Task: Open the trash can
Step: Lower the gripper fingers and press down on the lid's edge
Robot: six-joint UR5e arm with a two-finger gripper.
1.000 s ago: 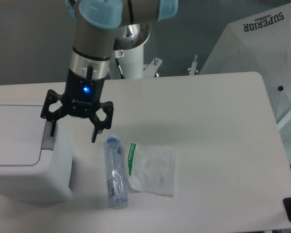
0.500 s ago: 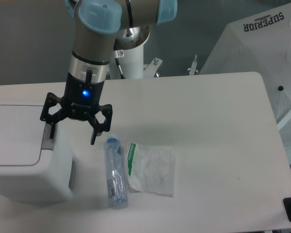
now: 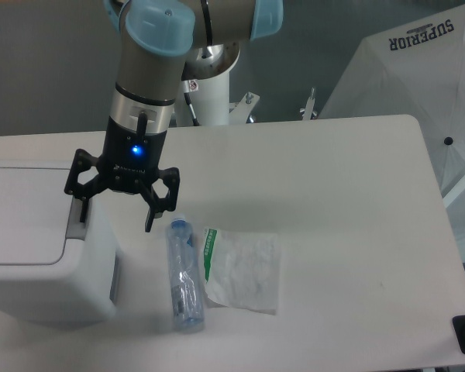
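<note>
The trash can (image 3: 39,256) is a large boxy white bin at the left edge of the table, its flat lid (image 3: 19,213) down. A grey push tab (image 3: 78,227) sits on its right rim. My gripper (image 3: 115,222) is open, fingers pointing down. Its left fingertip (image 3: 82,216) is on or just above the push tab; I cannot tell whether it touches. Its right fingertip (image 3: 149,221) hangs over the table beside the bin.
A clear plastic bottle (image 3: 184,273) lies on the table just right of the bin. A white plastic wrapper (image 3: 242,268) lies next to it. A white umbrella (image 3: 418,85) stands beyond the table's right edge.
My gripper has sunk slightly, bringing the left finger closer to the push tab. The lid, bottle and wrapper have not moved.
</note>
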